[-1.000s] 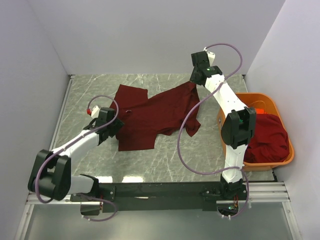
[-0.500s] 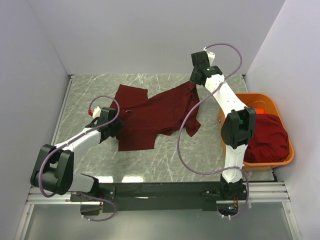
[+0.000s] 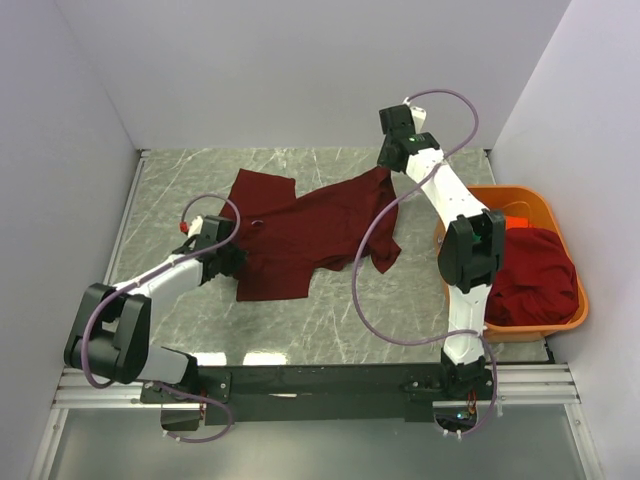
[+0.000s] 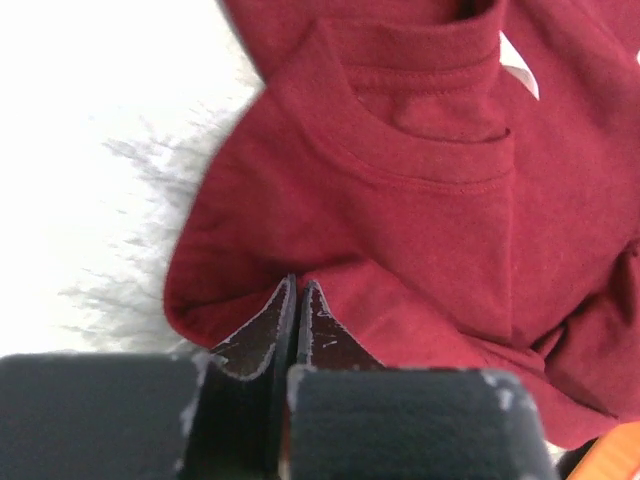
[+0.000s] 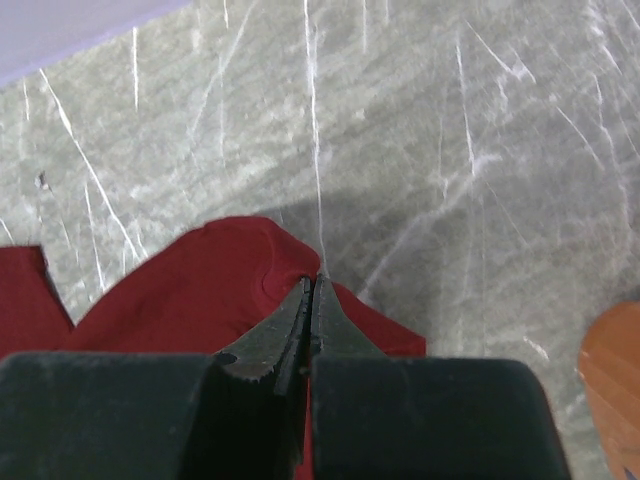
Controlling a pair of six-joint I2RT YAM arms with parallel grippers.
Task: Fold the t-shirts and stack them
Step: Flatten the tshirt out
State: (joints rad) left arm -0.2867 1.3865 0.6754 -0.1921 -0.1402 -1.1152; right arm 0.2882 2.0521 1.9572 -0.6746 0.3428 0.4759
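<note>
A dark maroon t-shirt (image 3: 310, 230) lies spread and crumpled on the marble table, its collar (image 4: 430, 150) showing in the left wrist view. My left gripper (image 3: 237, 258) (image 4: 298, 285) is shut on a folded edge of this t-shirt (image 4: 420, 230) at its left side, below the collar. My right gripper (image 3: 385, 168) (image 5: 312, 282) is shut on the far right corner of the same t-shirt (image 5: 190, 290), holding it well above the table. More maroon t-shirts (image 3: 535, 275) are heaped in the basket.
A rigid orange basket (image 3: 510, 198) stands at the right edge of the table, and its rim (image 5: 615, 370) shows in the right wrist view. White walls close in the table on three sides. The right arm's purple cable (image 3: 365, 290) loops over the shirt's right part.
My left gripper has gone from open to shut on the shirt's left edge. The right gripper has shifted slightly left with its corner of cloth.
</note>
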